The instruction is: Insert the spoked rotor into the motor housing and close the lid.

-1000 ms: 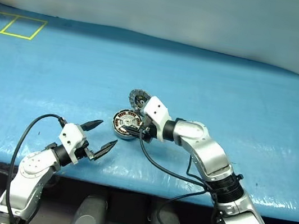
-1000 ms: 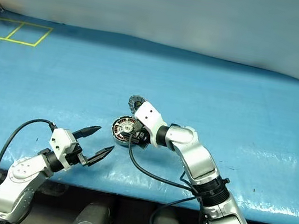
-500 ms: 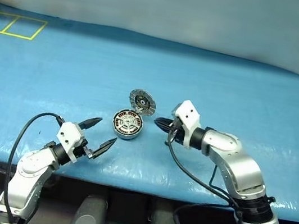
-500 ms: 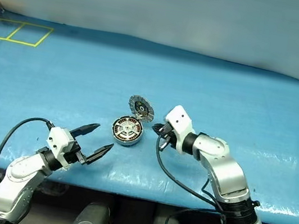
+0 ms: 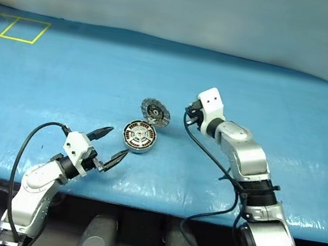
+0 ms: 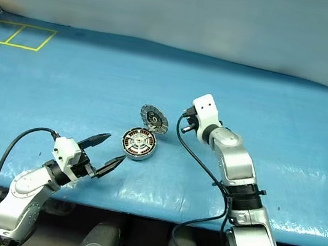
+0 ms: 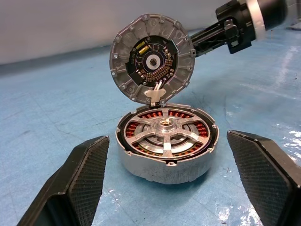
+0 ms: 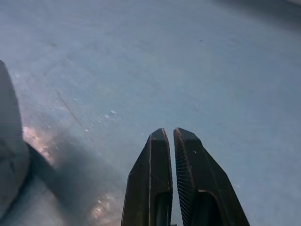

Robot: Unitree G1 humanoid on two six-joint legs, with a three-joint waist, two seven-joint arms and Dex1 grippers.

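On blue mat (image 5: pixel 65 76), head views: motor housing (image 5: pixel 139 137) sitting flat near front edge, spoked rotor (image 5: pixel 139 135) already seated inside, silver spokes over copper windings. Lid (image 5: pixel 156 112) standing propped open just behind housing, dark inner face toward camera, not yet shut. Left gripper (image 5: pixel 111 145) parked just beside housing with fingers spread, empty. Right gripper (image 5: pixel 188 112) beside lid, apart from it.

Left wrist view: housing (image 7: pixel 167 146) centred between wide-spread fingers (image 7: pixel 80 181), none touching. Lid (image 7: pixel 152 58) tilted up at housing's far rim, seemingly hinged there.

Right wrist view: right gripper (image 8: pixel 172 141) pinched together on nothing, over bare mat.

Judgement: insertion done; lid closing left.
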